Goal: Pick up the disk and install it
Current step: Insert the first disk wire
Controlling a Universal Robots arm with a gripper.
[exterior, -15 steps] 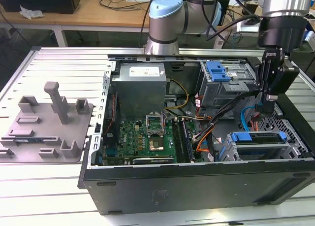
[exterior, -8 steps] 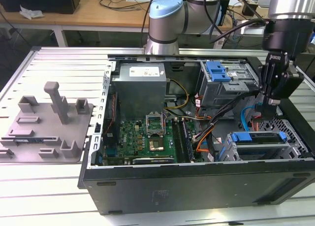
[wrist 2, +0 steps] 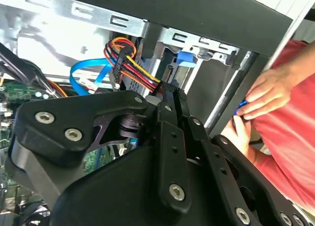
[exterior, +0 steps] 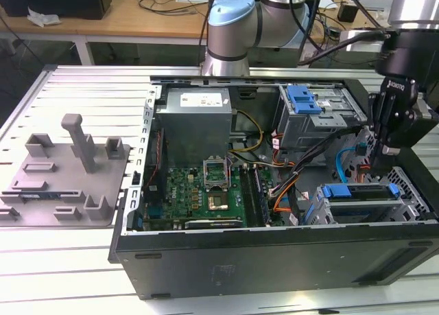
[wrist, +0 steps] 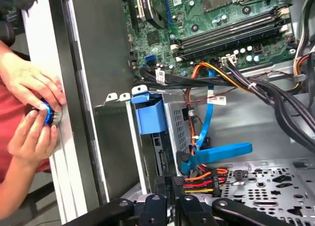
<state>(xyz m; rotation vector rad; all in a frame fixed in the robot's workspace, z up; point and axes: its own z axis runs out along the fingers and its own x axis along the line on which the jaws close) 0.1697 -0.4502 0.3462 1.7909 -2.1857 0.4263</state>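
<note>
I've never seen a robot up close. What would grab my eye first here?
The open computer case on the slotted table, its green motherboard bare, with the black gripper hanging over its corner at the exterior view's right, near the blue-framed disk. In the first wrist view, a person's hands pinch a small blue part at the case's edge.

From here I see a silver metal table point(exterior: 89, 88) whose top is ribbed with long parallel slots. Two things sit directly on it. Toward the exterior view's left lies a flat grey fixture plate point(exterior: 65, 184) that carries several upright blocks and one taller post. Just beside it, across the middle and the exterior view's right, a black computer case point(exterior: 274, 260) rests on its side with its open face turned upward.
</note>
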